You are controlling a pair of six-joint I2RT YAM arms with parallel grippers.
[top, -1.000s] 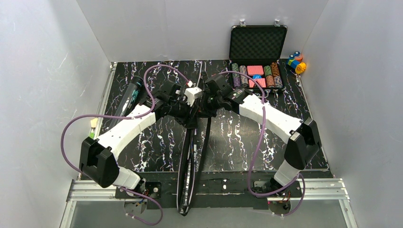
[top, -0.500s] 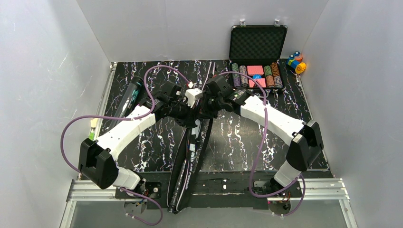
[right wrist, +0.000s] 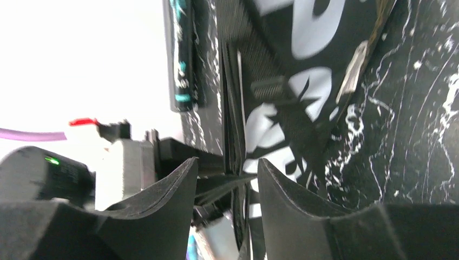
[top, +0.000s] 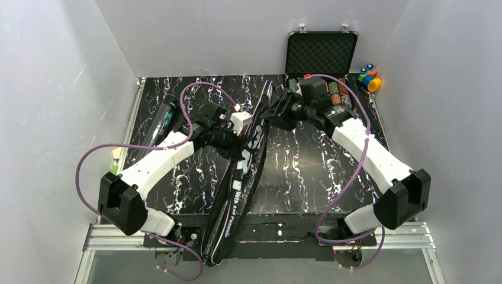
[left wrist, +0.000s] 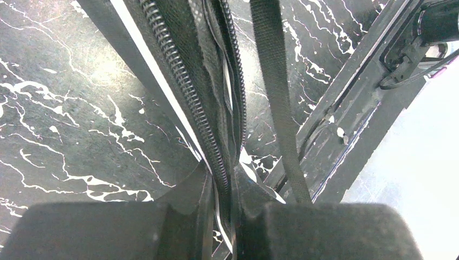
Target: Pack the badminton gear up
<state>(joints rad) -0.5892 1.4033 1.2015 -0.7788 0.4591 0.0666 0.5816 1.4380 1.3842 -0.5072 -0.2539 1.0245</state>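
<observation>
The long black racket bag (top: 237,183) with white lettering lies aslant down the table, its lower end past the near edge. My left gripper (top: 244,144) is shut on its zip edge (left wrist: 178,81) near the middle; in the left wrist view the gripper (left wrist: 222,173) pinches zip and fabric, and a black strap (left wrist: 276,92) runs alongside. My right gripper (top: 273,113) stands open just right of the bag's upper part. In the right wrist view its jaws (right wrist: 227,165) straddle the bag's edge (right wrist: 303,32) without pressing it. The black tube (top: 162,119) lies at the left.
An open black case of poker chips (top: 322,59) stands at the back right, right behind my right wrist. Small coloured blocks (top: 368,77) sit beside it. A small yellow-green piece (top: 116,152) lies at the left table edge. The tube (right wrist: 184,54) shows beyond the bag.
My right gripper opened, let go of the bag and drew back to the right toward the case. The left gripper shut on the bag. The bag's lower end swung left.
</observation>
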